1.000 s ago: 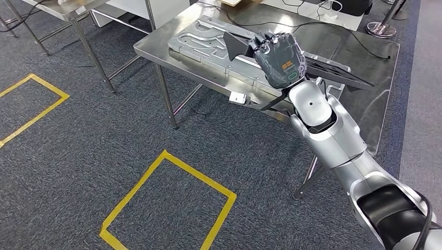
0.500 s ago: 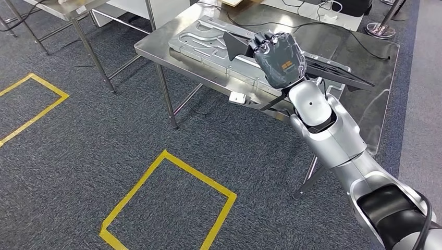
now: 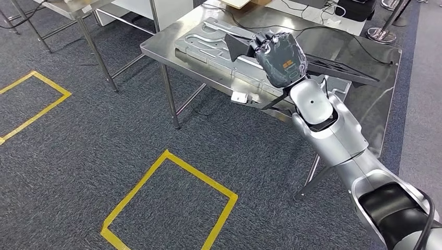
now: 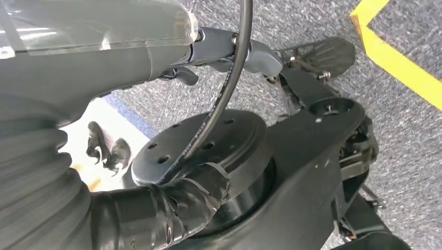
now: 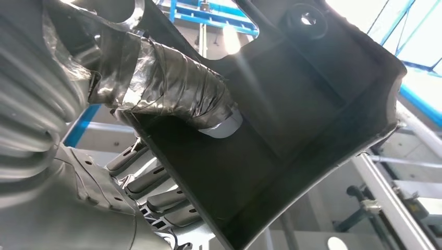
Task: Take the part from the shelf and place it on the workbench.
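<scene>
Grey carpet (image 3: 94,135) covers the floor, marked with yellow tape squares (image 3: 169,200), and a steel bench (image 3: 375,104) on thin legs stands ahead of the robot, toward the upper right of the head view. On the bench lies a flat silver metal plate (image 3: 200,39) with cut-out channels, and black cables (image 3: 344,39) trail across the far side of the top. A small white device sits on a bracket fixed to the right wrist.

The right arm (image 3: 333,135) reaches up from the lower right, and the right hand (image 3: 276,54) is over the bench, its fingers clenched around the part (image 3: 341,70), a long flat black piece with ribbed openings. The part sticks out on both sides of the hand: a pointed end toward the silver plate, and the longer length running out to the right over the bench top. Whether it touches the bench cannot be told from the head view. In the right wrist view the part (image 5: 292,135) shows as a dark moulded shell with a raised rim and a round hole near one corner, with a thick taped thumb (image 5: 172,86) pressed against its inner face and the darker fingers (image 5: 156,192) below its edge.

The left wrist view looks down at the carpet and a strip of yellow tape (image 4: 401,62); the state of the left hand cannot be told
</scene>
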Robot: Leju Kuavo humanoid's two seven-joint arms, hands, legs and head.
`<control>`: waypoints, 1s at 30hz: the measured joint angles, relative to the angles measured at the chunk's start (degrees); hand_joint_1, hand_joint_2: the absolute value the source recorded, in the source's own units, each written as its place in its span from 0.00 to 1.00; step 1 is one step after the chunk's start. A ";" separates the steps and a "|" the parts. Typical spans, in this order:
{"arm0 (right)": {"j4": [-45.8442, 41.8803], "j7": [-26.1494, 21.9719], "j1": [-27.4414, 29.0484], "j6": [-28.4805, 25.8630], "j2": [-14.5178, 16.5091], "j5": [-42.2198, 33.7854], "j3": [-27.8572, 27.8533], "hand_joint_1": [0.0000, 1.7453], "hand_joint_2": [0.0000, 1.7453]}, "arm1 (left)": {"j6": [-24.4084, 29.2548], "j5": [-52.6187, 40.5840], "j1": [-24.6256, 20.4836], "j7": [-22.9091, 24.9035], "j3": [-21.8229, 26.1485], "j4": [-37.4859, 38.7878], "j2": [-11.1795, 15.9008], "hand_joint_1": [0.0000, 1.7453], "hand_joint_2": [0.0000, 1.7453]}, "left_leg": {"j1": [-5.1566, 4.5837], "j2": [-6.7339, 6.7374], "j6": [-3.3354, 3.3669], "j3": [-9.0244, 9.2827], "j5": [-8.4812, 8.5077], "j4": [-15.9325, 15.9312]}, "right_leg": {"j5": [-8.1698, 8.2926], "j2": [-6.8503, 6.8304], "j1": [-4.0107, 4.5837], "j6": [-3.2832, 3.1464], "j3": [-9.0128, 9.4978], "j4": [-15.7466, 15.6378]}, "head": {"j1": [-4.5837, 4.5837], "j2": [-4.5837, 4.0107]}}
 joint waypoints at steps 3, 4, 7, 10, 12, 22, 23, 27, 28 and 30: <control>0.35 -0.11 -0.11 0.00 -0.21 -0.09 0.03 1.00 1.00 | -0.03 0.02 0.06 -0.08 0.01 0.00 -0.08 0.00 1.00 | 0.34 -0.18 -1.17 0.64 -1.38 0.96 | 5.18 -0.60 -0.36 0.51 4.85 -10.28 | 0.02 0.00; 0.48 -0.14 -0.18 0.01 -0.28 -0.10 0.05 1.00 1.00 | -0.05 0.02 0.07 -0.10 0.01 0.00 -0.08 0.00 1.00 | 0.33 -0.23 -1.66 0.64 -1.79 1.28 | 5.39 -0.78 -0.19 0.21 5.96 -12.36 | 0.00 0.00; 0.73 -0.20 -0.29 0.00 -0.50 -0.07 0.08 1.00 1.00 | -0.10 0.02 -0.04 -0.24 0.02 -0.01 -0.07 0.00 1.00 | 0.20 0.00 -2.82 0.77 -2.61 1.48 | 3.86 -0.47 0.33 -1.58 6.61 -13.13 | -0.01 0.00; 0.69 -0.19 -0.59 -0.02 -0.74 -0.11 0.10 1.00 1.00 | -0.14 0.03 -0.08 -0.35 0.02 -0.04 -0.09 0.00 1.00 | 0.46 -1.50 -3.33 -0.57 -4.40 5.47 | 2.66 0.06 0.09 -3.15 8.18 -13.45 | 0.04 0.00; 0.72 -0.22 -0.64 0.01 -0.73 -0.14 0.21 1.00 1.00 | -0.17 0.07 0.01 -0.41 0.02 -0.04 -0.11 0.00 1.00 | 0.44 -2.60 -3.34 -5.68 -6.45 13.79 | 1.68 0.26 0.29 -3.80 9.35 -13.53 | 0.04 0.00; 1.19 -0.26 -0.05 0.15 -0.71 -0.71 0.74 1.00 1.00 | -0.26 0.39 0.38 -0.47 0.04 0.05 0.09 0.00 1.00 | -1.49 -3.40 -0.02 -6.09 2.94 3.17 | -2.21 2.03 0.69 -2.11 15.35 -14.97 | -0.01 0.00; 1.18 -0.25 -0.04 0.14 -0.78 -0.79 0.75 1.00 1.00 | -0.24 0.40 0.36 -0.46 0.04 0.05 0.08 0.00 1.00 | -1.38 -3.34 0.19 -5.14 2.43 2.02 | -1.82 1.86 0.69 -1.85 15.20 -14.42 | 0.01 0.00; 1.33 -0.22 0.09 0.15 -0.88 -0.90 0.90 1.00 1.00 | -0.16 0.40 0.55 -0.45 0.04 0.04 0.06 0.00 1.00 | -1.03 -3.44 0.75 -0.96 1.37 -1.18 | -2.16 1.15 0.77 -1.77 8.23 -3.80 | 0.02 0.01; 1.44 -0.22 0.28 0.17 -0.88 -0.90 0.95 1.00 1.00 | -0.16 0.40 0.58 -0.45 0.04 0.04 0.05 0.00 1.00 | -1.04 -3.49 0.77 0.02 0.80 -1.48 | -3.69 1.15 0.78 -1.70 5.60 -1.14 | 0.03 0.00; 1.66 -0.22 0.54 0.25 -0.88 -0.90 0.99 1.00 1.00 | -0.17 0.41 0.69 -0.45 0.04 0.04 0.03 0.00 1.00 | -1.01 -3.58 0.65 2.33 -0.82 -1.71 | -6.44 1.08 0.65 -1.25 1.99 0.01 | 0.03 0.00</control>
